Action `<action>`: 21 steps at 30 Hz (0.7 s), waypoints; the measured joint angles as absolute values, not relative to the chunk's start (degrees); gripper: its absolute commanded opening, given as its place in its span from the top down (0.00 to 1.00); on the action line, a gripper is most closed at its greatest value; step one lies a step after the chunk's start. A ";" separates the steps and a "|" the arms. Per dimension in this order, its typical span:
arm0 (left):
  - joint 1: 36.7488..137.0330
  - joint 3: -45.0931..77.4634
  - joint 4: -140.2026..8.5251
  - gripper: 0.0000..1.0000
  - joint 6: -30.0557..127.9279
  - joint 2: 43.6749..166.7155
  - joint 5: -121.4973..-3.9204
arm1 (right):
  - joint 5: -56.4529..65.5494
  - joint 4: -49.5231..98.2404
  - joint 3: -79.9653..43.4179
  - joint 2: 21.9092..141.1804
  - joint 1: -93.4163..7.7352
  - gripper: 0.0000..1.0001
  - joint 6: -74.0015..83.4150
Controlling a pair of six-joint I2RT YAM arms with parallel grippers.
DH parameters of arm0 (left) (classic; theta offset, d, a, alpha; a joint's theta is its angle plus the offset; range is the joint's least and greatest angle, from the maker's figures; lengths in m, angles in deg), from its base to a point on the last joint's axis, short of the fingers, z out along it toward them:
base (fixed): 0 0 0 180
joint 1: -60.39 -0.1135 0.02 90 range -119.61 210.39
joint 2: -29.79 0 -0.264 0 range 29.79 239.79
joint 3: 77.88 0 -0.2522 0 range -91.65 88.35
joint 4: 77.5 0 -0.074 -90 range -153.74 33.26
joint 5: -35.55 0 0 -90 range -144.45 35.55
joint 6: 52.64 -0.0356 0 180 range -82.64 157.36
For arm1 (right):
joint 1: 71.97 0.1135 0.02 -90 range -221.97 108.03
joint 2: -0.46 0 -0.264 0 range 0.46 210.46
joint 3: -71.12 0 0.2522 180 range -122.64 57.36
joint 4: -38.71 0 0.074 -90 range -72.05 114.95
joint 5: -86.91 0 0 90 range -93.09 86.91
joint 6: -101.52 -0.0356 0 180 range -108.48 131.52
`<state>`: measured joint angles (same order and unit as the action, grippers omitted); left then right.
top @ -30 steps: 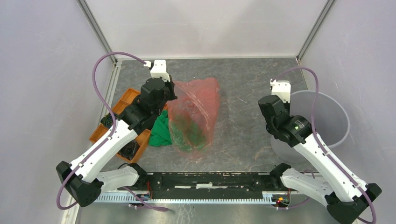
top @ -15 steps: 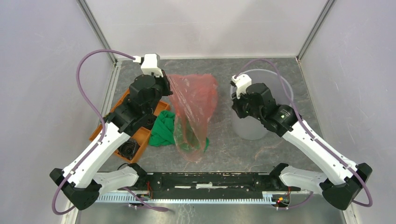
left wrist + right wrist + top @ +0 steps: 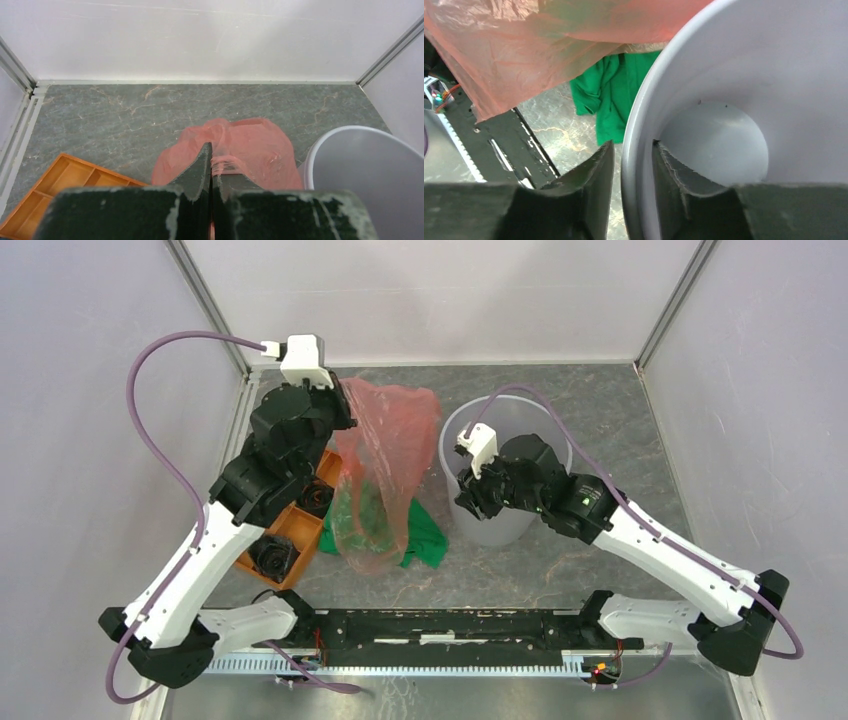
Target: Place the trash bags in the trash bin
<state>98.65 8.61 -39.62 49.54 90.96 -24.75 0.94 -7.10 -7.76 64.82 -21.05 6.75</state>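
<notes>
Hanging in the upper middle of the top view, the trash bag [image 3: 385, 465] dangles from the left end effector [image 3: 342, 405], whose jaws are closed on a pinch of film at its top edge. Its lower end hangs in the air above the green cloth [image 3: 425, 540]. Just right of it stands the trash bin [image 3: 525, 415], its rim between the right end effector's open jaws, one jaw inside the wall and one outside. The film looks very light, limp and slippery, and bigger than the bin, so it will likely billow and catch on the rim. A gathered bunch near the top seems the surest hold.
</notes>
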 measured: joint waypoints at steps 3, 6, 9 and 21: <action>98.65 6.40 -38.89 0.98 49.43 91.98 -25.19 | -0.17 -7.75 -8.09 64.84 -20.86 0.32 6.37; 98.61 3.12 -37.43 0.98 48.71 93.78 -28.82 | -4.55 -11.23 -11.85 66.20 -20.61 0.20 6.72; 98.61 -0.85 -35.81 0.98 48.14 96.07 -33.34 | -8.72 -13.37 -18.34 68.91 -20.22 0.16 6.90; 98.61 -10.91 -29.45 0.98 43.92 103.33 -37.21 | -7.82 -12.96 -37.27 77.52 -13.69 0.03 6.18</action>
<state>98.61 -10.91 -29.45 43.92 103.33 -37.21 -7.82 -12.96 -37.27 77.52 -13.69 6.18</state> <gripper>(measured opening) 0.028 0.966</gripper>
